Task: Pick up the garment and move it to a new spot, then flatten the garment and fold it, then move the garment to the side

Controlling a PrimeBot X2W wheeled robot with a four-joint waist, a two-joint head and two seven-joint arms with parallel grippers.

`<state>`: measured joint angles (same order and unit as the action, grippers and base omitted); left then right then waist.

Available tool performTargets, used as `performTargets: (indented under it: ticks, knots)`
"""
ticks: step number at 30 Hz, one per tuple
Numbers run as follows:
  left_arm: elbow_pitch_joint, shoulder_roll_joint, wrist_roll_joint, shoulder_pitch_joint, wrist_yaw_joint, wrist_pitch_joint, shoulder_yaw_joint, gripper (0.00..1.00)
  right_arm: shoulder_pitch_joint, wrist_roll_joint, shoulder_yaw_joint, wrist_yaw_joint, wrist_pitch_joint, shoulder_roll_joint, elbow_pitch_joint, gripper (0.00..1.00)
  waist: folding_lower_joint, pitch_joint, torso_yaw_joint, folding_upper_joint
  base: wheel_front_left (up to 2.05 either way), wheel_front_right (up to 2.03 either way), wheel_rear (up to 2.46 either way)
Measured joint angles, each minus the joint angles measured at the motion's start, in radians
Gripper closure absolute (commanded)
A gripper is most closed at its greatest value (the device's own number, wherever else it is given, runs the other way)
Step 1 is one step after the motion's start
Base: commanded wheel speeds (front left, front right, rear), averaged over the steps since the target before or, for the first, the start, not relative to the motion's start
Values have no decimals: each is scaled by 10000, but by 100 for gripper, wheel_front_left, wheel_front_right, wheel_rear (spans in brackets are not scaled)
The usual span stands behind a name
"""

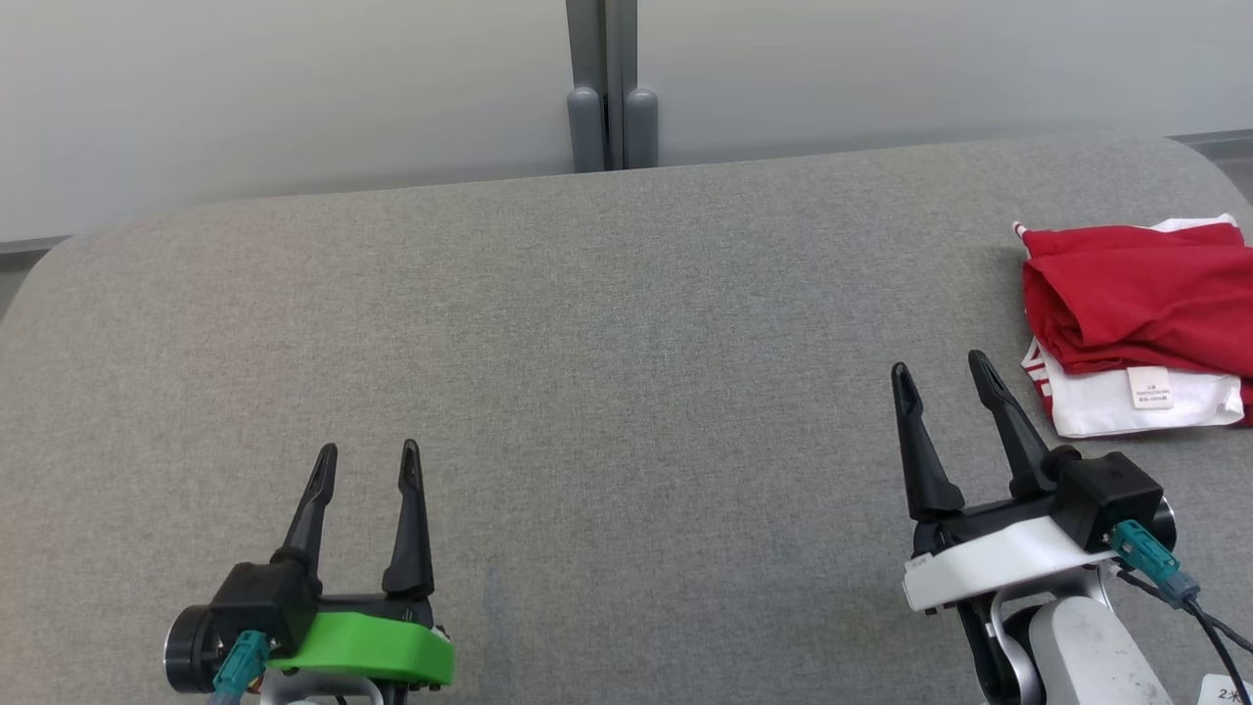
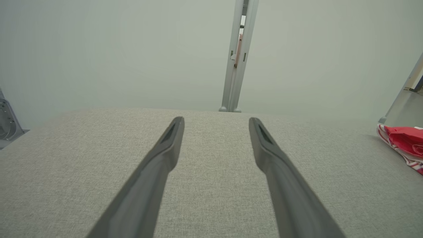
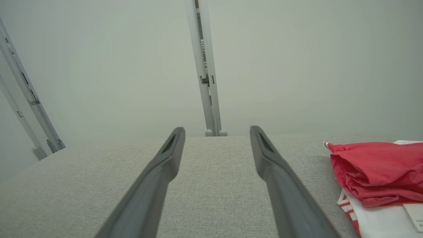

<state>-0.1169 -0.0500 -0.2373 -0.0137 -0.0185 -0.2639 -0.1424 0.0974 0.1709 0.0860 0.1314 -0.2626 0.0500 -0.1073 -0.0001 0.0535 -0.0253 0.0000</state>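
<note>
A folded red and white garment lies at the right side of the grey fabric table, a white label showing on its near edge. It also appears at the right of the left wrist view as the garment and at the right of the right wrist view as the garment. My right gripper hovers open just left of the garment, apart from it, nothing between its fingers. My left gripper stands open over the near left of the table, also with nothing in it. Both pairs of fingers point toward the far wall.
A pale wall runs behind the table, with a grey vertical post at its middle. A slanted metal frame stands off the table's left side. The table's far edge is rounded at both corners.
</note>
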Motion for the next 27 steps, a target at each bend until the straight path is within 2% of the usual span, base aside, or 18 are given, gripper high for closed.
performTargets:
  ticks: [9,19,20,23,27]
  knots:
    - [-270,2,-209,75,-399,0,-61,0,0,-2,56,0,0,0,-23,0,0,-133,14,0,0,0,0]
    - [-272,2,-497,198,-439,0,38,0,-2,-8,159,-2,0,2,-65,0,0,-309,-26,0,0,0,0]
    - [-276,2,-531,206,-439,0,42,100,-2,-27,182,0,0,-2,-71,100,0,-311,-29,0,0,0,0]
    - [-523,4,-546,259,-437,2,27,100,-142,-12,207,2,6,-21,-288,100,0,-314,-29,0,0,0,0]
    - [-568,6,-1398,291,-439,209,98,100,-280,922,174,2,169,-10,-341,100,0,-321,-18,0,0,0,0]
